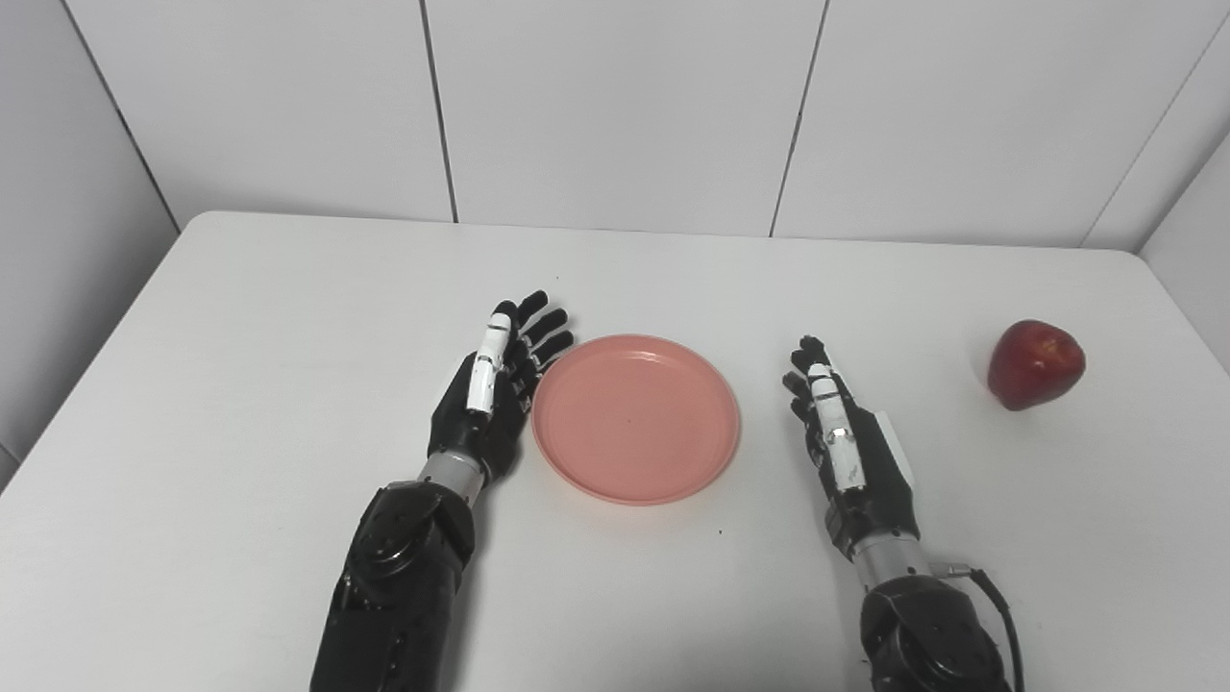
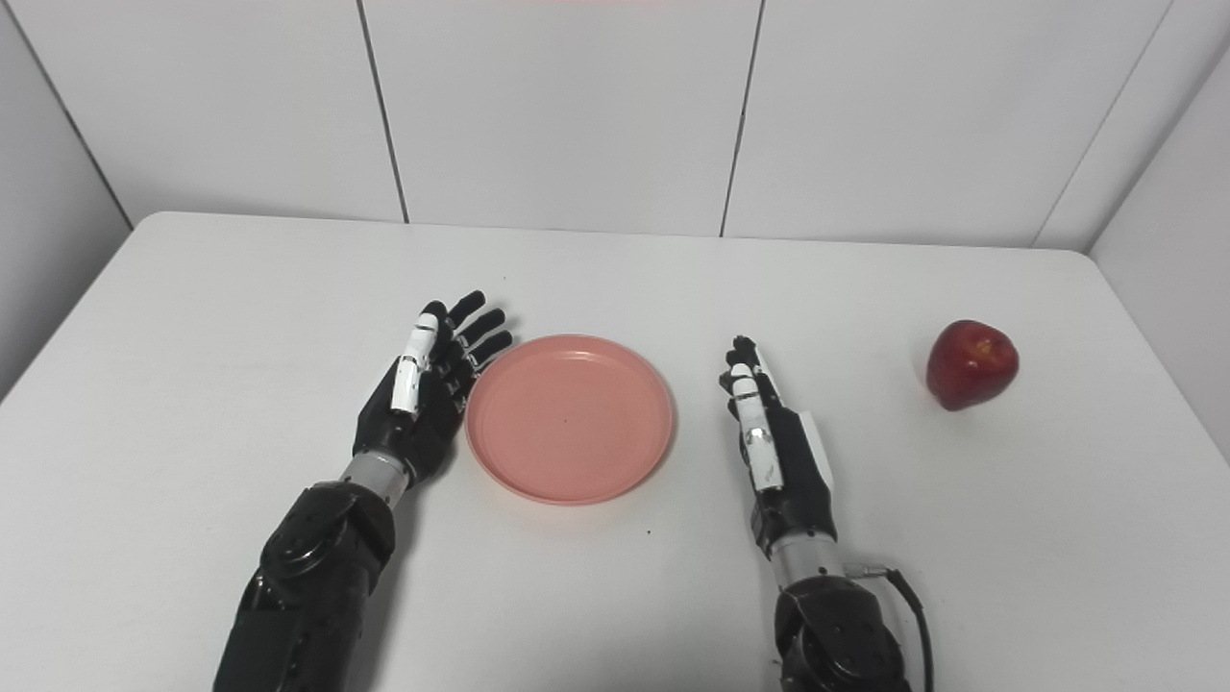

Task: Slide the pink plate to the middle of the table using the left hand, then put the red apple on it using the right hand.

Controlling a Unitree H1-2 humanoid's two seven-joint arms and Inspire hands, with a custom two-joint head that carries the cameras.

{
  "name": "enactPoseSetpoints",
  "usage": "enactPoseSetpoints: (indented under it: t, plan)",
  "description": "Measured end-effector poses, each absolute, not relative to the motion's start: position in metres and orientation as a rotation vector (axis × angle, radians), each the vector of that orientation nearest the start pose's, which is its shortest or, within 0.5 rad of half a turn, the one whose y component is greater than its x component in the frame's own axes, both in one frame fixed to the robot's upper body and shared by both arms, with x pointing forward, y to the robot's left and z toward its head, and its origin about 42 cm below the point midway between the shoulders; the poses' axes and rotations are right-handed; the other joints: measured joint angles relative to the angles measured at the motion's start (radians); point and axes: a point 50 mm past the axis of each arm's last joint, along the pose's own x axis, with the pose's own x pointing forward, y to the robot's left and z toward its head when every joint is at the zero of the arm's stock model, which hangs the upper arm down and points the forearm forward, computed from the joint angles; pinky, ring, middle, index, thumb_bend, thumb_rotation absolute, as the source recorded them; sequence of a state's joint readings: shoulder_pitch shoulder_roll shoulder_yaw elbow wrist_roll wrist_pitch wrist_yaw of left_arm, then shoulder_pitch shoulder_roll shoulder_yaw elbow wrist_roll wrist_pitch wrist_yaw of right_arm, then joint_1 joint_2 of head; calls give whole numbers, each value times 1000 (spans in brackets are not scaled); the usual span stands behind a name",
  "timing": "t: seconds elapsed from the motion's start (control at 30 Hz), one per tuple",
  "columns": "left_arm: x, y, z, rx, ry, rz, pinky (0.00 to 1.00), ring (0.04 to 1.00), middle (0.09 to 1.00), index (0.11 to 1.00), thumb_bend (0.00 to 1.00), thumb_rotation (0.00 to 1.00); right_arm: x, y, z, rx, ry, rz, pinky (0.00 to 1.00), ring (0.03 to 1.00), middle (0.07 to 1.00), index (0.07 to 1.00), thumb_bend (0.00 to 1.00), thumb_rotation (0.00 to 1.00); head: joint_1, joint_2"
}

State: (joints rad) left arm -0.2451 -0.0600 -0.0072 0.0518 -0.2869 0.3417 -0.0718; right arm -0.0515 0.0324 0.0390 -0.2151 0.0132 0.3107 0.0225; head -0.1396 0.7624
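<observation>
Apparently the first step is at or near its end: the plate point(image 1: 635, 418) lies flat about midway across the counter point(image 1: 240, 384), and the left hand point(image 1: 495, 389) stands edge-on just beside its left rim, fingers point(image 1: 543, 327) straight and spread, gripping nothing. Whether the palm actually touches the rim cannot be told from either view; it is very close.

The right hand point(image 1: 850, 437) rests on the counter to the right of the plate, apart from it, its fingers extended and lying together, also empty. The apple point(image 1: 1036, 364) sits far to the right, near the counter's right edge, well apart from that hand and from the plate.

So the step now due looks like the second one. It calls for the right hand to travel rightward and a little away from the robot to the apple, spread wide enough to take a round, smooth fruit, close around its sides, lift it clear, and carry it left over the plate before setting it down. The left hand would do well to draw back from the rim so the plate is not nudged off centre.

Counted: one plate, pink and bare; one apple, red; two hands, both empty.
</observation>
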Motion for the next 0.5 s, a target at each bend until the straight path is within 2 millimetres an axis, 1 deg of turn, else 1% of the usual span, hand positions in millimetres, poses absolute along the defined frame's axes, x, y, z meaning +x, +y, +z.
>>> enactPoseSetpoints:
  t: [0.23, 0.5]
  plan:
    - [352, 150, 136, -323, 157, -252, 892, 897, 905, 901, 375, 1000, 297, -183, 145, 43, 56, 78, 1000, 954, 962, 960, 220, 1000, 0, 3]
    - [344, 147, 137, -319, 169, -278, 898, 909, 916, 903, 375, 1000, 297, -183, 144, 42, 59, 75, 1000, 958, 962, 963, 202, 1000, 3, 8]
